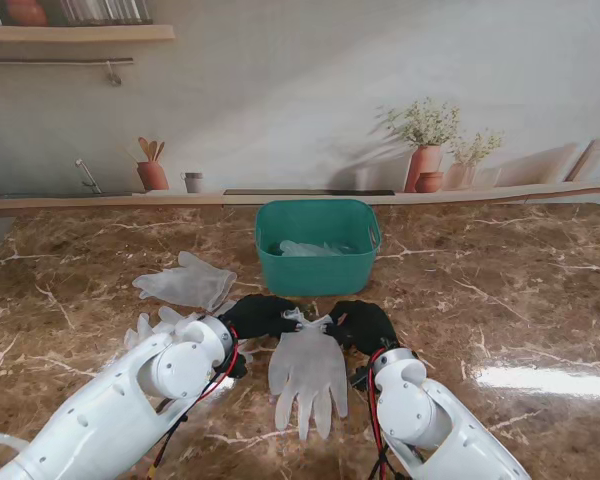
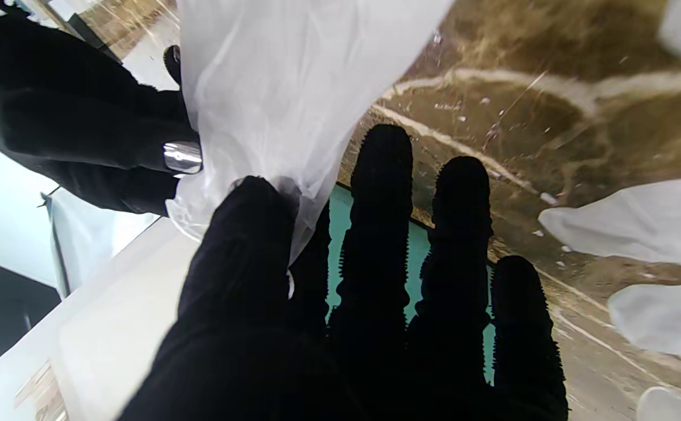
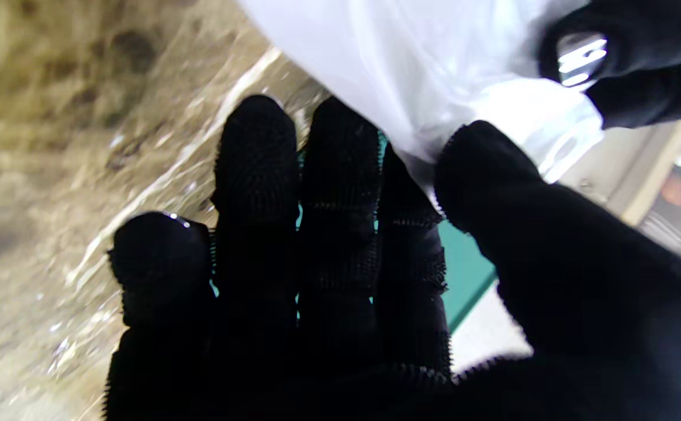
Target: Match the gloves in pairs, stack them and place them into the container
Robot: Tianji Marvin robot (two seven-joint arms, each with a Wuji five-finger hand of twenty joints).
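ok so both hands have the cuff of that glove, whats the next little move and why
Probably release the held glove onto the table in front of the green container. The left hand and right hand both pinch its cuff, its fingers trailing toward me, and the bin sits just beyond.

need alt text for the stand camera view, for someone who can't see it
Two black-gloved hands, left hand and right hand, pinch the cuff of a white glove before a green tub. Another glove lies left.
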